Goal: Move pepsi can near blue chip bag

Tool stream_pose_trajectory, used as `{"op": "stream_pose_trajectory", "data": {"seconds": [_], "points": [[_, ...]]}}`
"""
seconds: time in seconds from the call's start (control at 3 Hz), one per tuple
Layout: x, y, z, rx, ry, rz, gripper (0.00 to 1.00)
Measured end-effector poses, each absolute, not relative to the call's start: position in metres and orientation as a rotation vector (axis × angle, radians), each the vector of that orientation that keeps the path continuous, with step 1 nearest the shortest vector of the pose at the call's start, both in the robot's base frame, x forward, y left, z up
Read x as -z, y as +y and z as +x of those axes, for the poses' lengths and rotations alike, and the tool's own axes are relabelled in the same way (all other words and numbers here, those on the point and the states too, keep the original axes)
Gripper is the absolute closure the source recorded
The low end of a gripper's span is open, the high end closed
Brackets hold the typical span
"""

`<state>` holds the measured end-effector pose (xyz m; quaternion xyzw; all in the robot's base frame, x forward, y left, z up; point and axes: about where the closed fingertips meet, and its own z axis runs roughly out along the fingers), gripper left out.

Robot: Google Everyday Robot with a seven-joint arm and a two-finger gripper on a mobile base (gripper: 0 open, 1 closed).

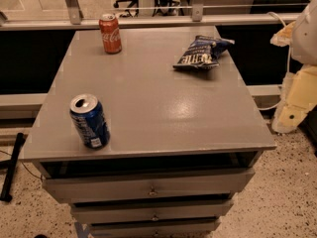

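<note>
Near front-left of the worktop (pixel 158 93), the pepsi can (pixel 90 122) seems light, slippery, easily dented; take its middle. The hand (pixel 291 114) is at far right; whether it is open I cannot tell.

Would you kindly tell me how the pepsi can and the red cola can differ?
The pepsi can is dark blue; the red cola can is red. The pepsi can stands at the front left of the cabinet, the red cola can at the back left. Both stand upright. The gripper is off the right edge, touching neither.
</note>
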<state>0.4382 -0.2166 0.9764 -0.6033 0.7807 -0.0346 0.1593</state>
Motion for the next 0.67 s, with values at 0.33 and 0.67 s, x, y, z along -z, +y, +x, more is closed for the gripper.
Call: {"op": "stream_pose_trajectory", "data": {"seconds": [0.33, 0.67], "points": [[-0.9764, -0.2166, 0.4382, 0.099, 2.231, -1.724, 0.00], [-0.9750, -0.2134, 0.4401, 0.065, 2.208, -1.718, 0.00]]}}
